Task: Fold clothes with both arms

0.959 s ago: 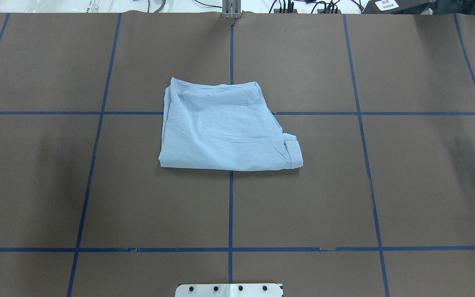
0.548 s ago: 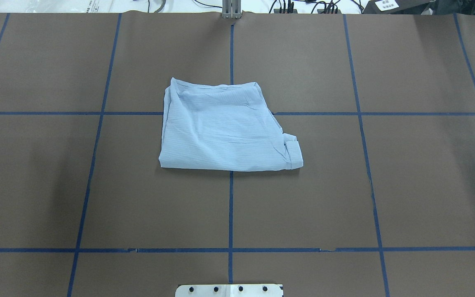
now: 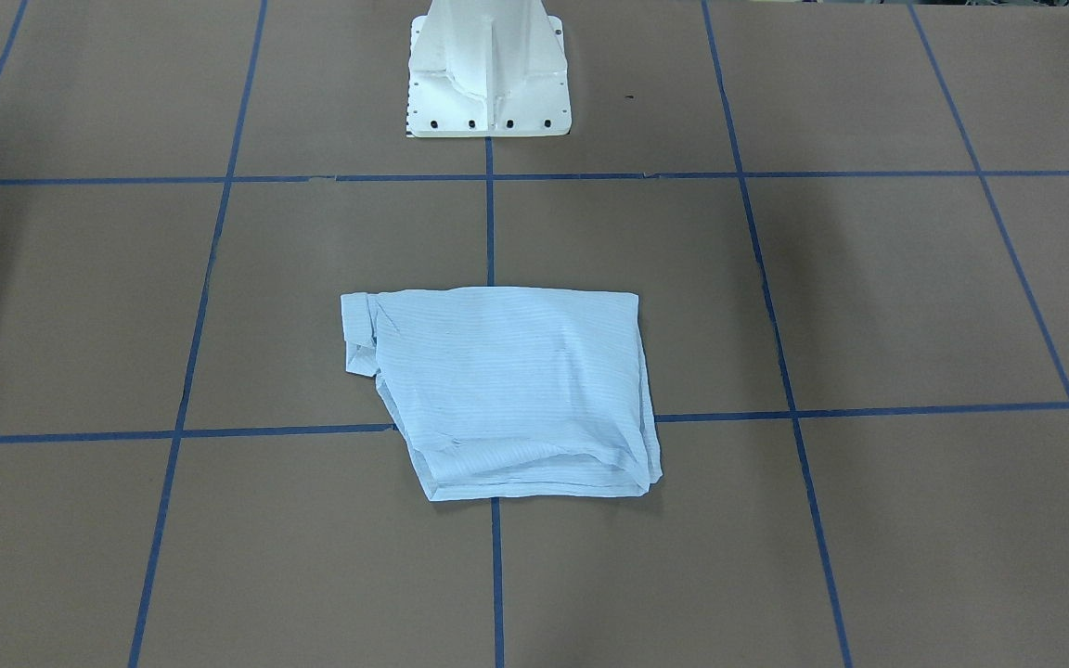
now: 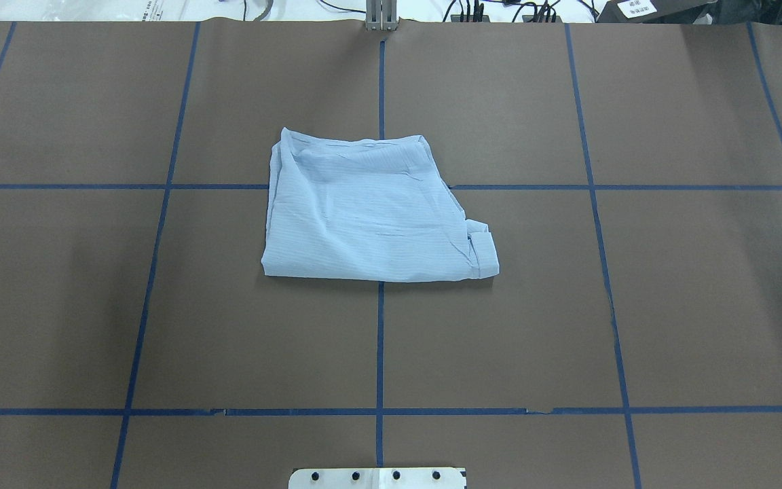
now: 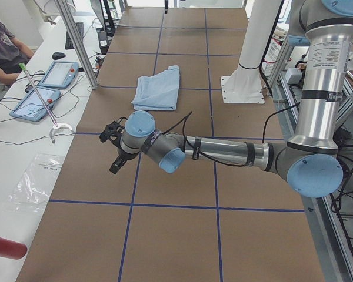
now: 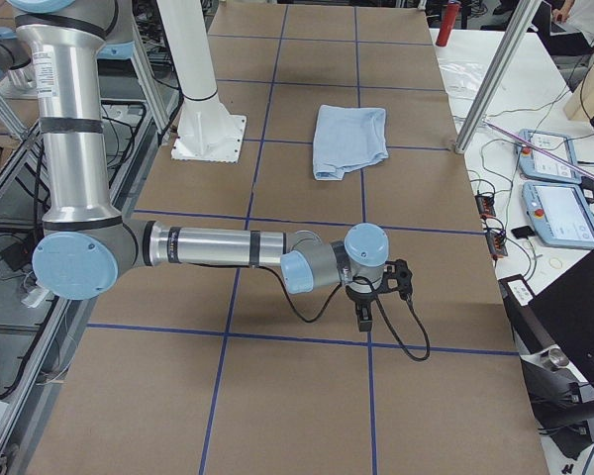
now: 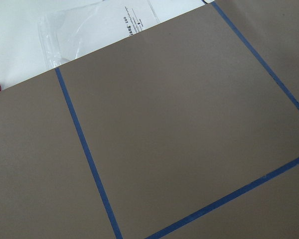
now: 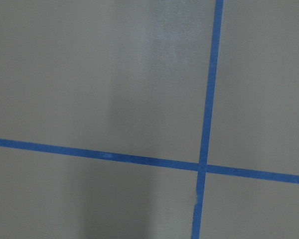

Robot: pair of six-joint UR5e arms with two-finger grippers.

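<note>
pale-blue shirt (image 4: 364, 210), one; left arm (image 5: 223, 151), right arm (image 6: 208, 247): two

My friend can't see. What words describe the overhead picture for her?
A folded pale-blue shirt lies flat in the middle of a brown table crossed by blue tape lines. A white base plate peeks in at the bottom edge.

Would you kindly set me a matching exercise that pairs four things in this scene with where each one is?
Things:
1 shirt
2 pedestal base
3 left gripper
4 plastic bag

Places:
A on the white bench beside the brown mat
B over bare mat, far from the cloth
C folded over the middle crossing of blue tape
D at the robot's edge of the table

Pairs: 1-C; 2-D; 3-B; 4-A
</note>
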